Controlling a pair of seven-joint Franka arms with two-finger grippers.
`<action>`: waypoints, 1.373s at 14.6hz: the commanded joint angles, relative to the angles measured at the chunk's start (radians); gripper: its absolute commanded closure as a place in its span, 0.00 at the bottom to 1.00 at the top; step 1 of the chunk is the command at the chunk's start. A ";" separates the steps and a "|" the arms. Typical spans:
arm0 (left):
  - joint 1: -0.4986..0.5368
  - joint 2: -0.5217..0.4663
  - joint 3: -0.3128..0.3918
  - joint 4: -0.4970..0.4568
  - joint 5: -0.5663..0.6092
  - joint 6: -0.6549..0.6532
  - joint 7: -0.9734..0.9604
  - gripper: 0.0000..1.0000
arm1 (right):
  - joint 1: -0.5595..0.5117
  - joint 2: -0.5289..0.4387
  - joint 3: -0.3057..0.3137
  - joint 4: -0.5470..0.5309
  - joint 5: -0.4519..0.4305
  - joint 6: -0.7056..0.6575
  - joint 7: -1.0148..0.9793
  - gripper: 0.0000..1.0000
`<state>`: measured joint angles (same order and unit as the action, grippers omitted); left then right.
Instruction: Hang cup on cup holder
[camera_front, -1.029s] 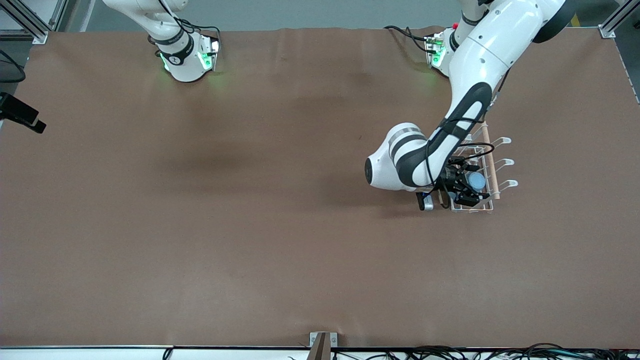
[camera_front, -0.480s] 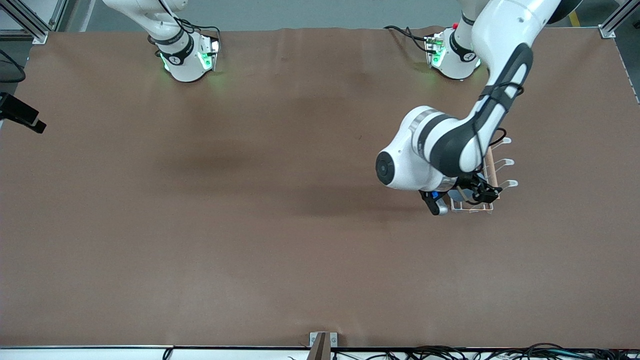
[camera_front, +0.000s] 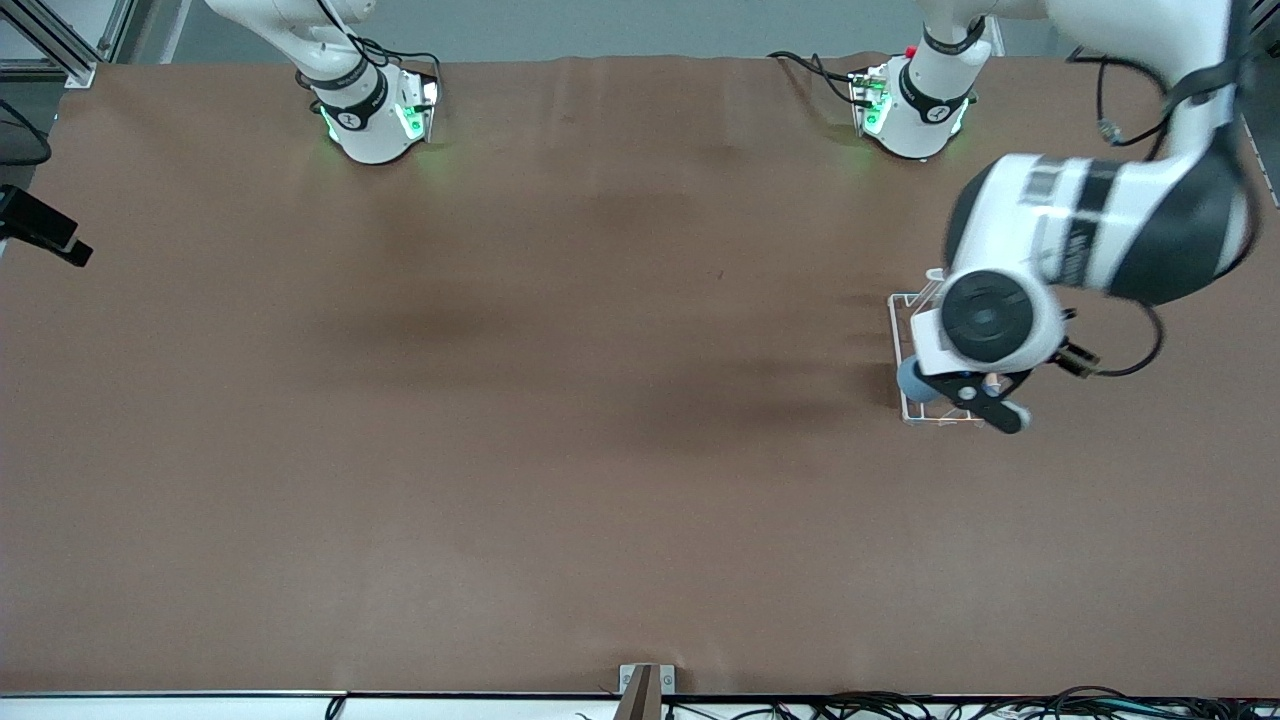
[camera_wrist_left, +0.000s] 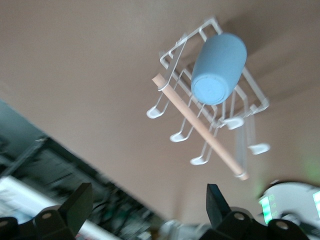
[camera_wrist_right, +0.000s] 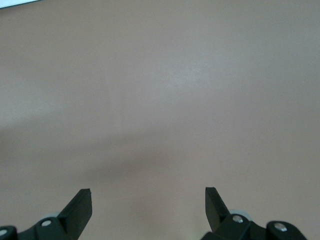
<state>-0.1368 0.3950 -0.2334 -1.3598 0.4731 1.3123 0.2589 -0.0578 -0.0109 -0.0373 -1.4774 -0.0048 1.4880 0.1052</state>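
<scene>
The light-blue cup (camera_wrist_left: 218, 67) hangs mouth-down on a prong of the white wire cup holder (camera_wrist_left: 172, 50), below its wooden rod (camera_wrist_left: 200, 131). In the front view the cup (camera_front: 912, 380) shows at the holder's (camera_front: 897, 330) end nearer the camera. My left gripper (camera_wrist_left: 147, 200) is open and empty, raised above the holder and well clear of the cup. The left arm's wrist (camera_front: 990, 320) covers most of the holder in the front view. My right gripper (camera_wrist_right: 147, 197) is open and empty over bare table; that arm waits.
The brown table mat (camera_front: 560, 400) is bare around the holder. The two arm bases (camera_front: 370, 110) (camera_front: 915, 105) stand along the table edge farthest from the camera. The table's edge at the left arm's end lies well away from the holder.
My left gripper has let go of the cup, lifted off the holder and swung toward the left arm's end of the table. The cup stays on the prong.
</scene>
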 joint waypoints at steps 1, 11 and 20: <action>0.043 -0.100 0.025 -0.021 -0.132 0.062 -0.050 0.00 | 0.000 0.003 -0.001 0.011 0.005 -0.011 0.004 0.00; 0.071 -0.372 0.175 -0.041 -0.396 0.105 -0.222 0.00 | -0.002 0.003 -0.001 0.012 0.003 -0.008 0.004 0.00; 0.071 -0.453 0.244 -0.123 -0.487 0.128 -0.294 0.00 | 0.000 0.003 -0.001 0.011 0.003 -0.011 0.004 0.00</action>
<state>-0.0640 -0.0254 0.0129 -1.4320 0.0016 1.4170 -0.0069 -0.0578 -0.0107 -0.0374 -1.4769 -0.0048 1.4879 0.1052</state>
